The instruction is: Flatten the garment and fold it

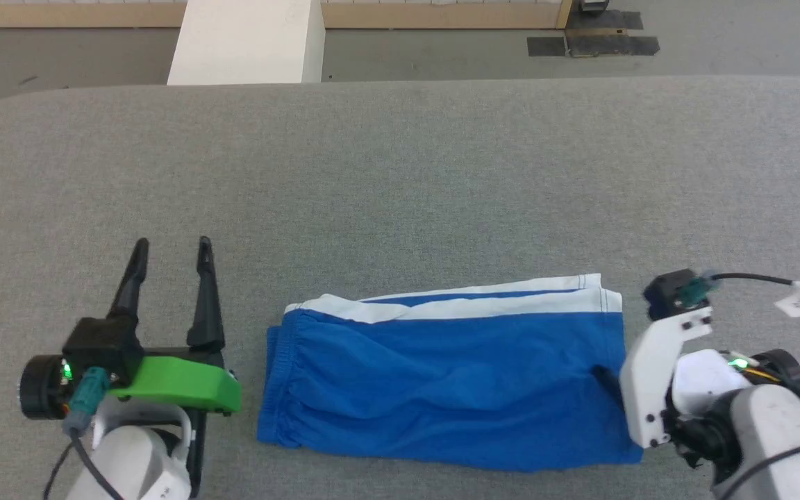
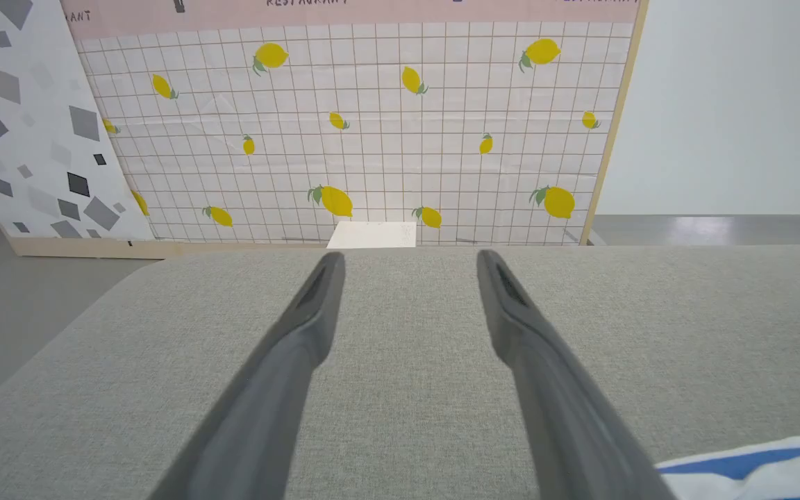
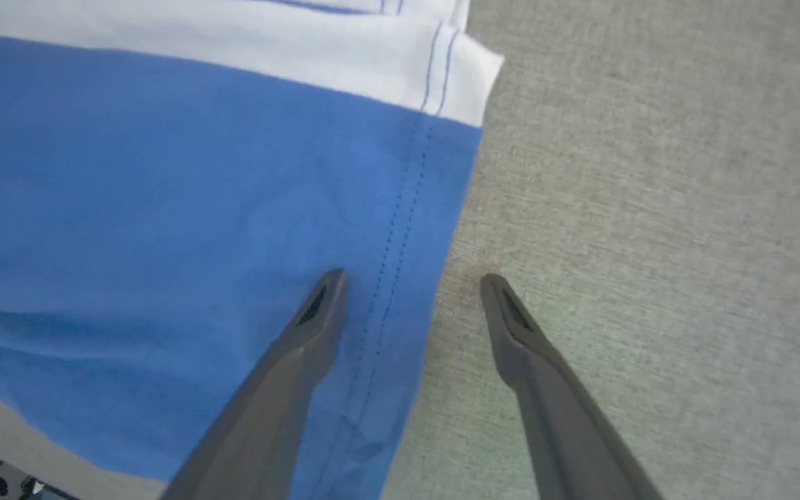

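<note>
One pair of shorts [image 1: 442, 389] on bench [image 1: 400, 173]. Two tools, both wide open, empty: left tool [image 1: 172, 243] apart, right tool [image 3: 412, 278] astride hem.

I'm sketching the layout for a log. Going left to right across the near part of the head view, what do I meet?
left gripper, jaws open → garment, gathered waistband end first, hemmed end last → white wrist bracket of the right arm, at the garment's right edge

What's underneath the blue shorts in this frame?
The shorts lie on the grey fabric surface, which shows around them. Whatever is directly beneath the cloth is covered, so I cannot tell.
</note>
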You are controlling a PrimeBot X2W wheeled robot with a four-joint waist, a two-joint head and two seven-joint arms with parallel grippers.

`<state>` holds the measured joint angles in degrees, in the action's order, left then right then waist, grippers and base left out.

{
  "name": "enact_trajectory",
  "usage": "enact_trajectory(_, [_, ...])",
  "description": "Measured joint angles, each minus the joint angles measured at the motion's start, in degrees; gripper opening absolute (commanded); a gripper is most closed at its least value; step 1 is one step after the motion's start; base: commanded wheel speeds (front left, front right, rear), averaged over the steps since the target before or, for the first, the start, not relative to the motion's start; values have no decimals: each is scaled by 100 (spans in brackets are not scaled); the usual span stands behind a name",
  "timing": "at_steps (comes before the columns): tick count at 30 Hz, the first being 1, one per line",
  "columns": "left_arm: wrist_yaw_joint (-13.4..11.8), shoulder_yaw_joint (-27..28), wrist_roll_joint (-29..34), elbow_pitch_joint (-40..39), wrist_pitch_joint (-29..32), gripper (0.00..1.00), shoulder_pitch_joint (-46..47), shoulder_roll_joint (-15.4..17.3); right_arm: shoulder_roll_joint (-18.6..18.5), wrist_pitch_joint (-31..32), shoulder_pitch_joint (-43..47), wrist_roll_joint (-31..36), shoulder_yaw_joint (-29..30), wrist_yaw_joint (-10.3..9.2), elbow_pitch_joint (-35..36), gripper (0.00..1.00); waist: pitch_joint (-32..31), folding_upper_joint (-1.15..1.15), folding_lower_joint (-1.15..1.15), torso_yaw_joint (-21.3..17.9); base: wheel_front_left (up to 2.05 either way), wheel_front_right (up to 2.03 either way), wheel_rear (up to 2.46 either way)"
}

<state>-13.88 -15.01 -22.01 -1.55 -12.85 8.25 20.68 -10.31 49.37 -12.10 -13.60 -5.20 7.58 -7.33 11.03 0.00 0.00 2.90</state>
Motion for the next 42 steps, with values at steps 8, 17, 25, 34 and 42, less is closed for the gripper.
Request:
enact_trajectory(8, [144,-27,88,398,-163,100,37,-279,-113,-129,-328,14,-512,0,-490,5,114,0,0,36,0,0,0])
enact_trajectory(17, [276,160,222,485,-167,100,37,-319,-545,-288,-410,-194,-56,5,-728,0,83,0,0,9,0,0,0])
enact_trajectory(25, [382,237,290,525,-170,100,31,-378,-1406,-56,-381,143,711,2,-1152,0,-11,0,0,-52,0,0,0])
enact_trajectory(34, [501,286,289,736,-171,100,-63,-382,-1627,700,-170,89,327,2,-25,0,-234,0,0,-133,0,0,0])
enact_trajectory(42, [600,315,166,769,-169,100,-152,-358,-1817,1519,-16,-379,-450,2,1674,0,-323,0,0,-152,0,0,0])
